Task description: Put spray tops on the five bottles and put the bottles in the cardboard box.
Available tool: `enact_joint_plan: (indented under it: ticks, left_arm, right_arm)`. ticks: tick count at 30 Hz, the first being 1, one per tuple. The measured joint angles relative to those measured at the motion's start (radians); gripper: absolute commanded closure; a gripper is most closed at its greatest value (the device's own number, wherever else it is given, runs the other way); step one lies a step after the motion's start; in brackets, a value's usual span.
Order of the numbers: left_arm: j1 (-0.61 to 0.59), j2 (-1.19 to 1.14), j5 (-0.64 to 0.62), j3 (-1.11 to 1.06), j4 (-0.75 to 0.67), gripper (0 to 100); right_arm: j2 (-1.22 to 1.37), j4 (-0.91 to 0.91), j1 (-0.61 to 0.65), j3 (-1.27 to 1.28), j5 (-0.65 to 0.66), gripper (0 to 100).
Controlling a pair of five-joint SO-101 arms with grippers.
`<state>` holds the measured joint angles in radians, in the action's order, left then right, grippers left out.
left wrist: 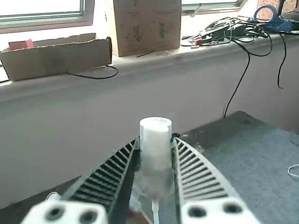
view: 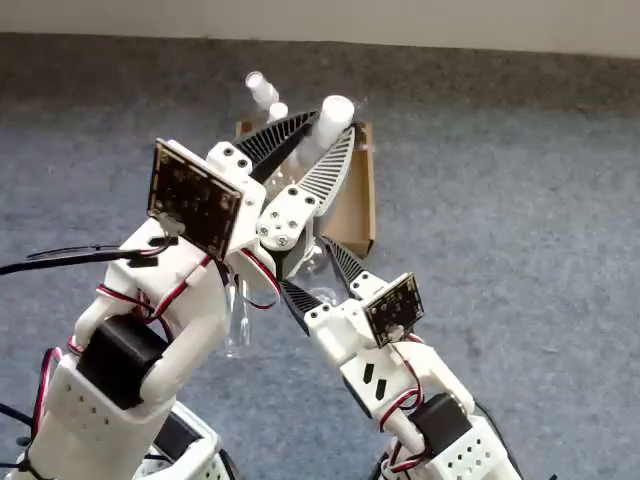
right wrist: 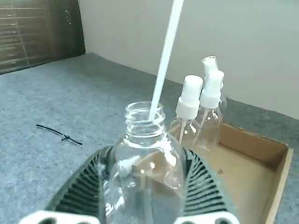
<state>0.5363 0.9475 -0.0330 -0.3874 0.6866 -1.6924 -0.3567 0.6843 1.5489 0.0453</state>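
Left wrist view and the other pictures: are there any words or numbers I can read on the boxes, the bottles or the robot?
No text can be read in any view.
On the upright brown cardboard box on the window ledge: dark printed marks, too blurred to read.
On the dark square circuit board on an arm: tiny pale dots, nothing readable.
On the white plastic spray top and the clear round bottle: no print visible.

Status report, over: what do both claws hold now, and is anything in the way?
Left claw shut on spray top, raised. Right claw shut on open bottle; tube in its neck. Capped bottles stand in cardboard box. No obstruction seen.
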Motion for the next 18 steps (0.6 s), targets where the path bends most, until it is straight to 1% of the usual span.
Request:
enact_joint_plan:
  ticks: [10, 15, 18]
  left_arm:
    - [-0.002, 0.002, 0.0, -0.1, -0.009, 99]
    - [-0.058, 0.002, 0.0, -0.19, -0.009, 99]
    - [-0.066, 0.0, -0.002, -0.215, 0.006, 99]
  right_arm:
    - [-0.005, 0.0, 0.0, 0.0, 0.0, 99.4]
    - [-0.006, 0.0, -0.029, 0.0, 0.0, 99.4]
    - [-0.006, 0.0, -0.031, 0.0, -0.002, 99.4]
